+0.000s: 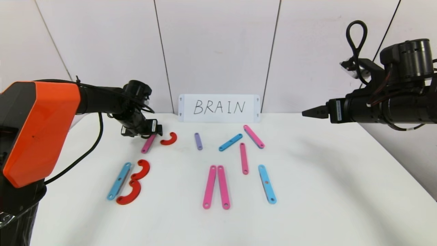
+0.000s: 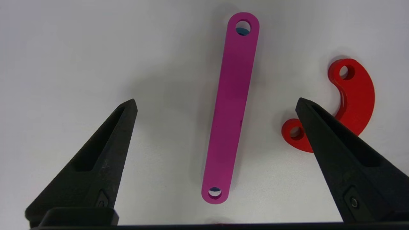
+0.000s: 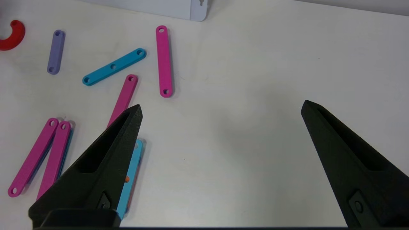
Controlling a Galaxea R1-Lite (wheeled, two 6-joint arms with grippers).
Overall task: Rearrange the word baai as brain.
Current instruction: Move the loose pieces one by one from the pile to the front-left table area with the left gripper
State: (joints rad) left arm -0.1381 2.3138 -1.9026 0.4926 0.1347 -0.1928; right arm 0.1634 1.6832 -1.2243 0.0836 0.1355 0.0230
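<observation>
Left wrist cam shows what the head view hides: left gripper [image 2: 216,105] wide open, empty, straddling a pink strip [image 2: 230,105] at the table's [image 1: 324,191] far-left, red curve [image 2: 351,105] beside. Right gripper [image 3: 220,108] spread, empty, above bare tabletop.

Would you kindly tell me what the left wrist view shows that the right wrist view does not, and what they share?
Only the left wrist view shows the open left gripper above a pink strip. Only the right wrist view shows the open right gripper, the purple strip, blue strips and the card's corner. Both show the red curve and white table.
</observation>
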